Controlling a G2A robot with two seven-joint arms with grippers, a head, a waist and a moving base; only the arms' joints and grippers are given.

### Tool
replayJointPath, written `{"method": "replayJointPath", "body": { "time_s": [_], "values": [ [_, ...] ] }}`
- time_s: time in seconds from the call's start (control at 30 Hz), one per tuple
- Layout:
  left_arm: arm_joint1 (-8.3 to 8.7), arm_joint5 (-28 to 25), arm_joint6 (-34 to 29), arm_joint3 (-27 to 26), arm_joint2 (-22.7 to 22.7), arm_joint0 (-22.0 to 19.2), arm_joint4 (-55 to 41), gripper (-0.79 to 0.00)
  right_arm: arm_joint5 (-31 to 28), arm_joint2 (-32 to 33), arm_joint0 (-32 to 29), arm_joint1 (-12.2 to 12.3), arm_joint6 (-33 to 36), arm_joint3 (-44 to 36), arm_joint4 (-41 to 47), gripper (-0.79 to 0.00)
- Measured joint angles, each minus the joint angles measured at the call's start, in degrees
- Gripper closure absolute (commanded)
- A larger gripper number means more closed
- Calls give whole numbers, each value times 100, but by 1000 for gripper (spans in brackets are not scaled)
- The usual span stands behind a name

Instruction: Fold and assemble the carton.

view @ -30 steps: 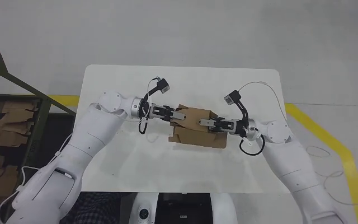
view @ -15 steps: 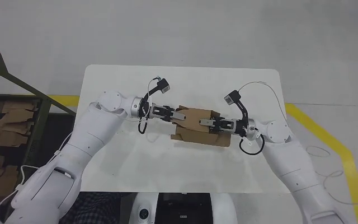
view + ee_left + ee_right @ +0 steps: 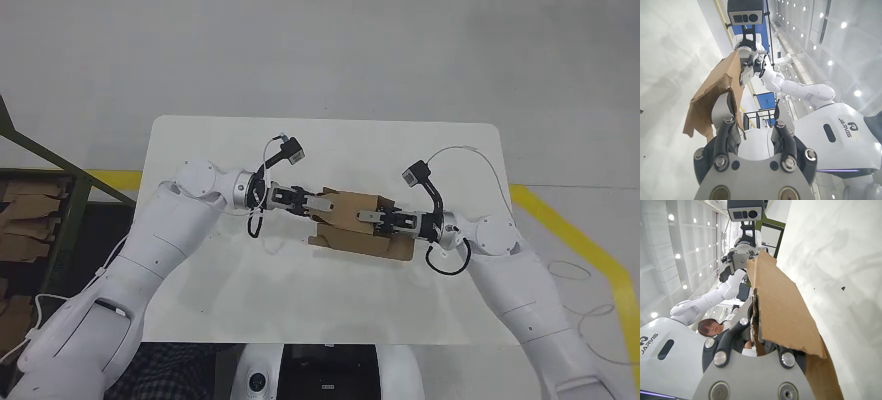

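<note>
Left wrist view, left hand (image 3: 753, 102) splayed, top view, right hand (image 3: 380, 220) gripping carton (image 3: 350, 233)

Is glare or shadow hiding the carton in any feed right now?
Top view: even light, the carton casts just a faint shadow on the table. Left wrist view: ceiling lights flare into stars, well clear of the carton. Right wrist view: carton face evenly lit, no glare on it.
</note>
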Motion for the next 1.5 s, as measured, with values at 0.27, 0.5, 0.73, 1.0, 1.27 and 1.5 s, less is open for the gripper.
{"method": "replayJointPath", "body": {
  "time_s": [0.27,0.5,0.73,1.0,1.27,1.5],
  "values": [
    [42,-10,10,-231,-47,17,-72,-360,-11,-37,0,-6,-196,22,-236,0],
    [2,-48,49,-272,105,-79,15,-354,-27,-46,-22,-5,-299,-25,-348,0],
    [-74,-125,124,-165,299,-236,223,-342,-35,-39,-81,5,-375,-133,-455,0],
    [-177,-198,199,-74,468,-363,350,-329,-52,-10,-162,25,-385,-259,-514,0],
    [-223,-280,280,9,458,-359,395,-329,-45,62,-188,42,-409,-241,-454,0],
    [-164,-357,359,111,237,-228,429,-329,-65,175,-200,66,-267,-207,-210,0]
  ]
}}
